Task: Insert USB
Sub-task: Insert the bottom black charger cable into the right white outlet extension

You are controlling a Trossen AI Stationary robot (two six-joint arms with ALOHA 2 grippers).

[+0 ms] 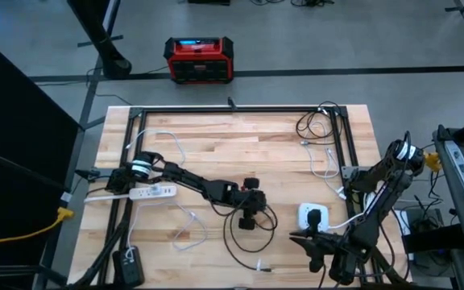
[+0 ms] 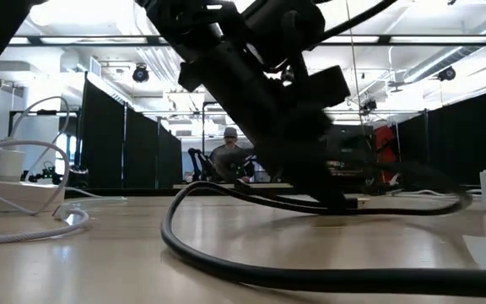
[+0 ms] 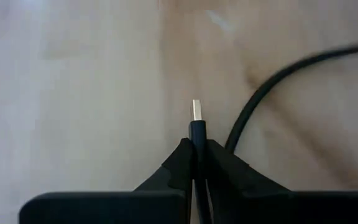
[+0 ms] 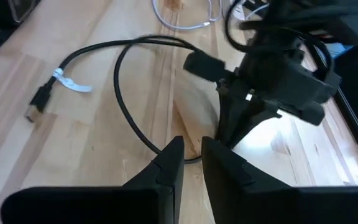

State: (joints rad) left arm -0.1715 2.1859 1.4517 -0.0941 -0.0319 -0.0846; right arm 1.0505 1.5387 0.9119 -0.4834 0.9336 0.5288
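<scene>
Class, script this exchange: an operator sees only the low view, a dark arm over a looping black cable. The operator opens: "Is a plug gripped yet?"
Observer: Yes. The left gripper is shut on the black USB plug, and the metal tip pokes out past the fingertips.
Operator: Where is the charger?
Observer: The white charger sits on the table's right side, with the right gripper close by.
Operator: And the cable's other end?
Observer: The other plug lies free on the wood, with a white tag near it.
</scene>
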